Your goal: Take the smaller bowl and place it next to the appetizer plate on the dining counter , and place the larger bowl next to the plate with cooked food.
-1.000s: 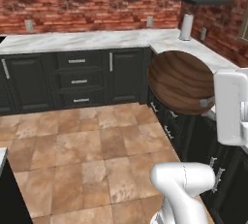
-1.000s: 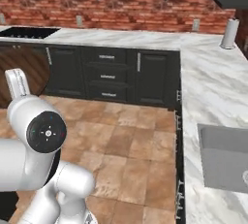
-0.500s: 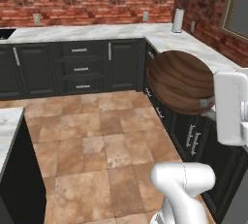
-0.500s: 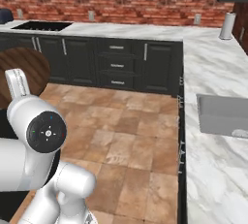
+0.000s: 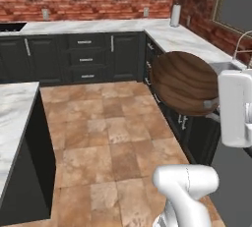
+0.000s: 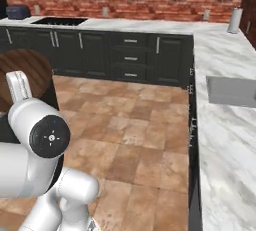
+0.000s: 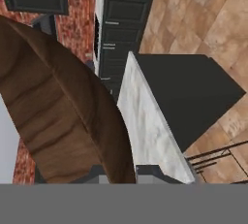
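Dark brown striped wooden bowl (image 5: 184,82), right of frame, apparently pinched in the tool, rides toward the marble surface (image 5: 12,118); next comes placement.

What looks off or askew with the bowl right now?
The smaller bowl rides tipped on its side in the shut gripper, its open inside facing the left base camera. Nothing spilled or damaged shows on the dining counter.

You see the dark brown wooden bowl with grain stripes (image 5: 184,82) partly covered by the white arm at its right; in the hand view the fingertips show on either side of its wall (image 7: 58,111). The white grey-veined marble counter (image 5: 12,118) is cut off at the left edge.
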Robot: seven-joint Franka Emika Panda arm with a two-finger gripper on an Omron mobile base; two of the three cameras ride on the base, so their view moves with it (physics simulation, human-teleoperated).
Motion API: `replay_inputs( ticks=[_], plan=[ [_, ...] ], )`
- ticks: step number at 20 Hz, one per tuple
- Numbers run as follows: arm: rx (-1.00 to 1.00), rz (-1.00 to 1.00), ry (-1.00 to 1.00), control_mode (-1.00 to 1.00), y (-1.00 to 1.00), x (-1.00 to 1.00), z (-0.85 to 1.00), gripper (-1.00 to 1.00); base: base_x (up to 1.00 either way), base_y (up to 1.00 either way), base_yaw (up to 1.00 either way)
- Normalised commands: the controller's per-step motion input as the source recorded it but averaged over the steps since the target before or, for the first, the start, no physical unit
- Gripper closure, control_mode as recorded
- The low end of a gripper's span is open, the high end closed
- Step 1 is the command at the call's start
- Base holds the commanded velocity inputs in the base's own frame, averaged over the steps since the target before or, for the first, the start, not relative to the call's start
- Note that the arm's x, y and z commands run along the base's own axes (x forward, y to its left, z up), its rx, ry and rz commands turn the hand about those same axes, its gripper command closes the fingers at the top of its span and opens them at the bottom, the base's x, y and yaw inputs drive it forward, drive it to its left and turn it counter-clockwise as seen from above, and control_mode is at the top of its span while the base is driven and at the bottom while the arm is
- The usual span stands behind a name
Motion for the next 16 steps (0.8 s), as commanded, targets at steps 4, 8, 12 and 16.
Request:
replay_inputs(
  ticks=[4,8,12,16],
  plan=[
    [0.00,0.00,0.00,1.00,0.00,0.00,0.00,1.00,-1.00,0.36,0.00],
    [0.00,0.00,0.00,1.00,0.00,0.00,0.00,1.00,-1.00,0.57,0.00],
    [0.00,0.00,0.00,1.00,0.00,0.00,0.00,1.00,-0.87,1.00,-0.01],
    [0.00,0.00,0.00,1.00,0.00,0.00,0.00,1.00,-0.30,1.00,-0.03]
  ],
)
